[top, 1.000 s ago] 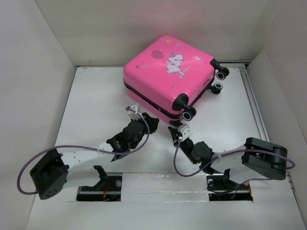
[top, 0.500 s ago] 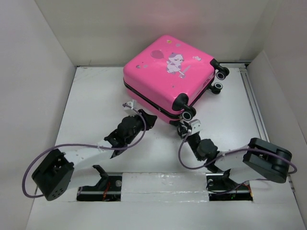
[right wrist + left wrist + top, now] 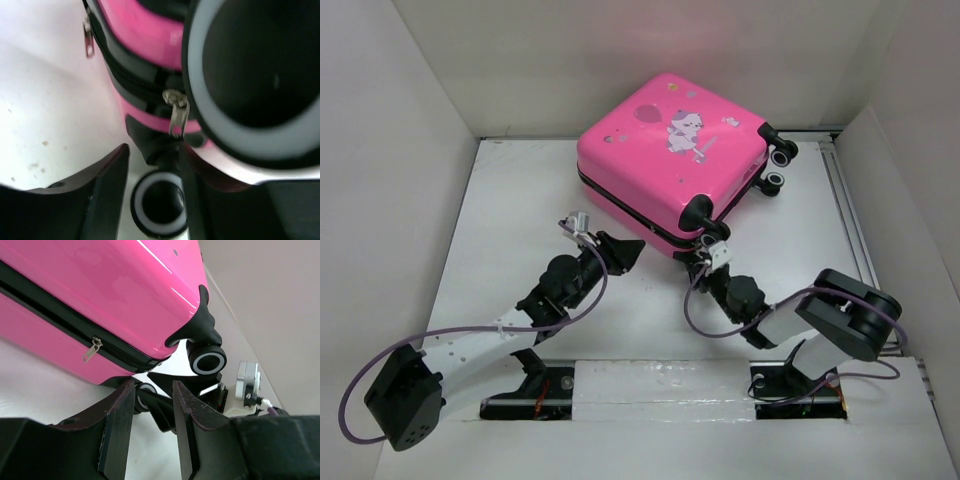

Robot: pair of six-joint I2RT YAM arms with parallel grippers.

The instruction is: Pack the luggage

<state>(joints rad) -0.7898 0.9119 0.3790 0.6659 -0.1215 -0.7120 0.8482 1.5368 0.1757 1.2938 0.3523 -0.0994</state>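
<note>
The luggage (image 3: 670, 150) is a hot-pink hard-shell suitcase with a cartoon print, lying shut at the back middle of the table. In the left wrist view the luggage (image 3: 100, 285) shows its black zipper line and a metal zipper pull (image 3: 91, 349). My left gripper (image 3: 623, 250) hovers just in front of its near side, open, with nothing between the fingers (image 3: 117, 425). My right gripper (image 3: 703, 262) is open at the near corner wheel (image 3: 713, 235). In the right wrist view a zipper pull (image 3: 177, 114) hangs just above the right gripper (image 3: 155, 150), with a small wheel (image 3: 157, 210) below.
White walls close in the table on the left, back and right. A metal rail (image 3: 845, 210) runs along the right side. Two more wheels (image 3: 782, 158) stick out at the suitcase's far right. The right arm's wrist camera (image 3: 247, 382) shows in the left wrist view.
My right gripper has opened and moved up against the suitcase's near corner wheel. The left arm has stretched out and its elbow has dropped toward the near left.
</note>
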